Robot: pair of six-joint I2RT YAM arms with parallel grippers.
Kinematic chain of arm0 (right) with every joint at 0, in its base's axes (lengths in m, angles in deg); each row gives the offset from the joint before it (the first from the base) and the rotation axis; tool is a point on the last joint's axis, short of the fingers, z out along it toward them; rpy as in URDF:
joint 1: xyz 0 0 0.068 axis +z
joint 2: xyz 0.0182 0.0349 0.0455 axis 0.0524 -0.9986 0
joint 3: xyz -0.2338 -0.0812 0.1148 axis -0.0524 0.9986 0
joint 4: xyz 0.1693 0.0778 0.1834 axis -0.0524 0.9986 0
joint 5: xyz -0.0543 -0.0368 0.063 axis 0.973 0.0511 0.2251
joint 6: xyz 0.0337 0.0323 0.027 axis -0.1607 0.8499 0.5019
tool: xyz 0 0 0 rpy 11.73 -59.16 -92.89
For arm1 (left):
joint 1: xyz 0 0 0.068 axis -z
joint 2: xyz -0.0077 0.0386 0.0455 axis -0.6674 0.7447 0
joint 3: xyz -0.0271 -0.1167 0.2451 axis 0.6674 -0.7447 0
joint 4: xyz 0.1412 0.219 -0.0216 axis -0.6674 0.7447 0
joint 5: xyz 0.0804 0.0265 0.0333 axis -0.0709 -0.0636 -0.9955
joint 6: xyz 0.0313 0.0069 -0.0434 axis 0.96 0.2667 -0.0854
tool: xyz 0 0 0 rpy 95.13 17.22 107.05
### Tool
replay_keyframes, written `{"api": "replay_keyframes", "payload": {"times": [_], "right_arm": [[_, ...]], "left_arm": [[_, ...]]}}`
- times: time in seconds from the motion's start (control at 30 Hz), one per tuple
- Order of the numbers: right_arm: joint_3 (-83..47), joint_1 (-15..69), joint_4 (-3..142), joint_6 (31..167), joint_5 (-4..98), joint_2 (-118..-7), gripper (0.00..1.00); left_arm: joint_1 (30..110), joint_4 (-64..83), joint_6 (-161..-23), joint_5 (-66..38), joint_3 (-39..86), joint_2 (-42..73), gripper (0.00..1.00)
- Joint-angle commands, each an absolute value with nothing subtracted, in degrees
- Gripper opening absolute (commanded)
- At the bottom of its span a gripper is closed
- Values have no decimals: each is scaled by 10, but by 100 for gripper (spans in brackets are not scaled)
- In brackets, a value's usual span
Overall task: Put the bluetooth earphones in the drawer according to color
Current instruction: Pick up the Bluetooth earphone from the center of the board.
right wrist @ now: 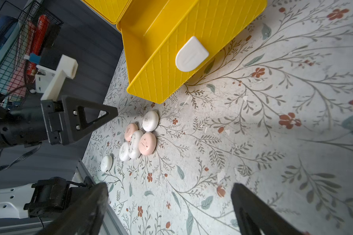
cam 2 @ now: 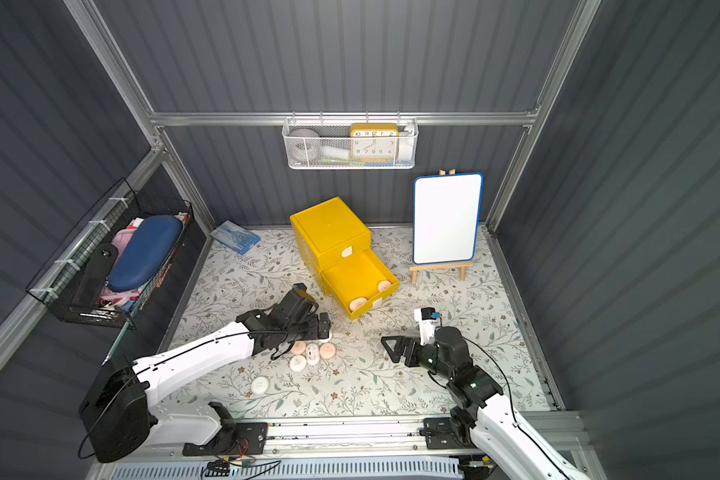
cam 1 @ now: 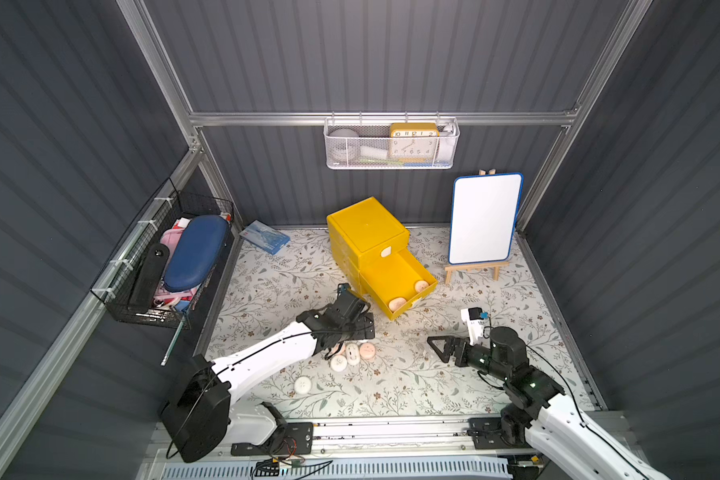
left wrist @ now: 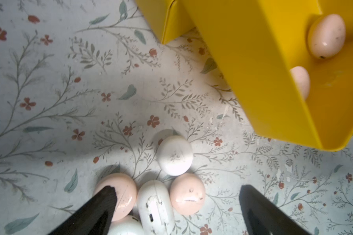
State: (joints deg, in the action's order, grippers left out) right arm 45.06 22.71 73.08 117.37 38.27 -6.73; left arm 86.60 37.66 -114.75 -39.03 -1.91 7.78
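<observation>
Because the left fingers (left wrist: pixel 102 203) stood wide apart and empty just above the cluster of earphone cases, the step in hand looked like picking the pink case (left wrist: pixel 188 193) that lay between them. That case touched a long white case (left wrist: pixel 155 205), and a second pink case (left wrist: pixel 118 195) lay on the white one's other side, under one fingertip. A clean grasp would therefore need the fingers shifted to close on pink alone, and closed gently, since such smooth shells would probably slip. A round white case (left wrist: pixel 174 155) lay just beyond, toward the open drawer (cam 1: pixel 387 270). That drawer was pulled out of the yellow cabinet (cam 1: pixel 366 232) and held two pink cases (cam 1: pixel 398 303), so the carry looked short but would need lift over the drawer's wall. A lone white case (cam 1: pixel 302 384) lay apart, nearer the robot. The right fingers (right wrist: pixel 257 211) were likewise spread and empty, well apart from the cluster. A whiteboard (cam 1: pixel 485 218) and a blue packet (cam 1: pixel 265 237) stood at the back of the table, out of the way.
</observation>
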Motion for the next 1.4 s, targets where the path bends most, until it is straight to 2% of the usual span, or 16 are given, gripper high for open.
{"api": "replay_keyframes", "payload": {"times": [0.0,0.2,0.6,0.87,1.17,1.37], "right_arm": [[441,229,701,1183,369,-75,99],[443,230,692,1188,368,-84,99],[441,230,693,1187,373,-92,99],[445,231,686,1185,371,-101,99],[451,230,686,1181,373,-101,99],[454,231,685,1181,374,-100,99]], "left_arm": [[849,371,-1189,-378,-55,53,99],[803,344,-1189,-352,-110,38,92],[798,358,-1200,-357,-97,125,75],[805,392,-1206,-397,-92,164,68],[847,451,-1266,-450,-59,222,67],[853,439,-1269,-440,-64,229,58]]}}
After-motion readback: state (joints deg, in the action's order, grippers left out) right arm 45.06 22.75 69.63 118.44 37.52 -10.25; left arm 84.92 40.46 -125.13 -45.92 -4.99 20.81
